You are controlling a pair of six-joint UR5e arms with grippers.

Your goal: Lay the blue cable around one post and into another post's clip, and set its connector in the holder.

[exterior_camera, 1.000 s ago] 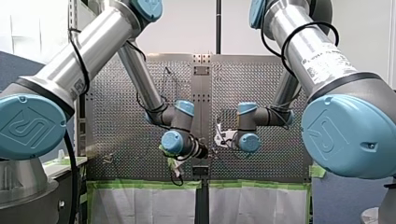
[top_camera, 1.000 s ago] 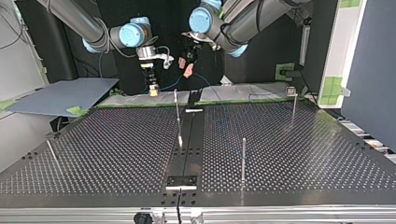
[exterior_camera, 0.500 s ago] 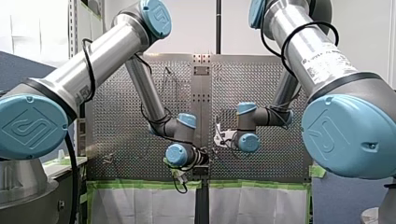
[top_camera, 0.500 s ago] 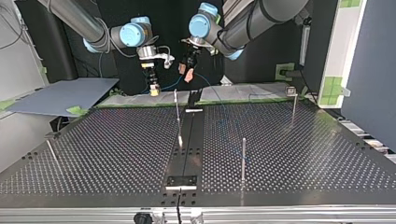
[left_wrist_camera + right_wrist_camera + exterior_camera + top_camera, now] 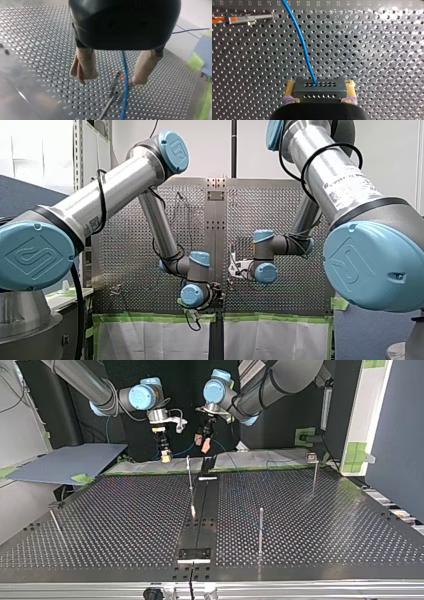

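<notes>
**Right clamped on connector, left open over the cable**

Our right gripper is closed on the black connector, with a yellowish pad tip on each side of it (the rest of the fingers is cut off behind the gripper body). The blue cable leaves the connector's far row of holes. It curves away over the perforated table and runs out of frame. Ahead of that gripper and well to one side of the cable is a metal post with an orange clip, and the orange end is cut off by the frame edge.

Our left gripper is spread wide. Its beige pads are well apart and grip nothing. The cable passes down between them, much nearer one pad, and we can't tell whether it touches that pad. Under the gripper the same post with orange bits at its tip sits just beside the cable. The picture is too blurred there to say whether the cable is in the clip, around the post or only alongside it.

In the top view both grippers hang near each other over the table's far edge. The cable is only a faint blue line there and the connector is too small to make out. Four upright posts stand on the table, and we can't pick out the holder with any certainty. In the front view the wrist joints hide the fingers of both grippers.
</notes>
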